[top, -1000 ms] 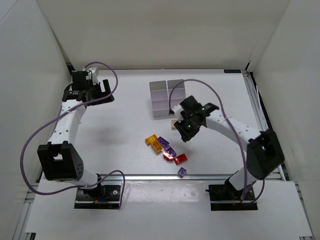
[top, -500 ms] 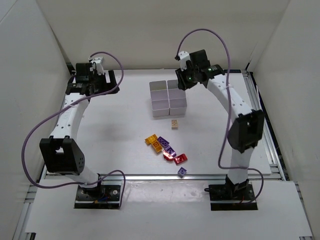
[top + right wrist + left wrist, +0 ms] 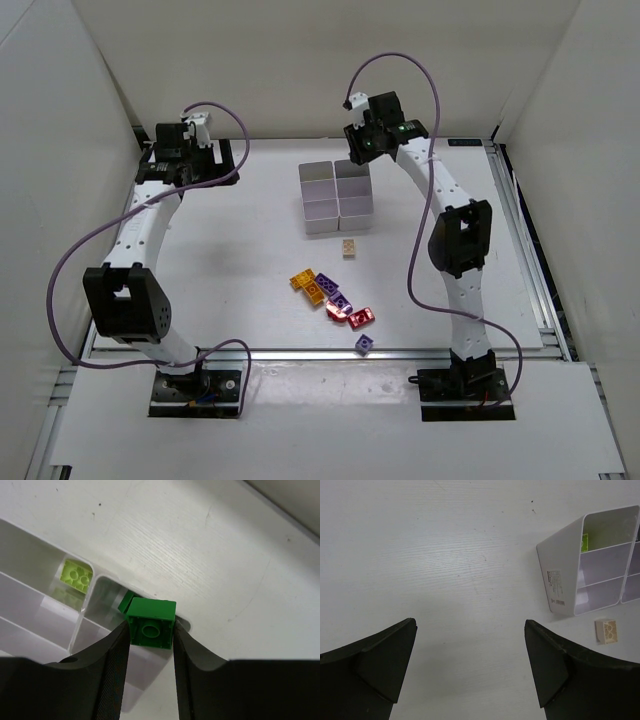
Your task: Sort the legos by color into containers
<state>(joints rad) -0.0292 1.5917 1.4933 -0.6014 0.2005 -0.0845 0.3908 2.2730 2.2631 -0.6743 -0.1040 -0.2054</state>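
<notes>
My right gripper point(image 3: 150, 630) is shut on a green lego point(image 3: 150, 622) and holds it over the far right bin of the white containers point(image 3: 35, 562). A second green lego point(image 3: 124, 602) lies in that bin and a yellow-green one point(image 3: 75, 575) in the bin beside it. In the top view the right gripper point(image 3: 363, 150) hangs at the containers' point(image 3: 337, 197) far end. On the table lie a tan lego point(image 3: 348, 247) and orange point(image 3: 301, 281), purple point(image 3: 327, 284) and red point(image 3: 361, 317) legos. My left gripper point(image 3: 222, 163) is open and empty, far left.
The left wrist view shows bare white table between the open fingers point(image 3: 385, 665), with the containers point(image 3: 565, 570) and the tan lego point(image 3: 607, 631) at the right. A lone purple lego point(image 3: 365, 343) lies near the table's front rail. White walls enclose the table.
My right arm rose from beside the tan lego and swung back to the containers' far end with the green lego. The left arm shifted only slightly.
</notes>
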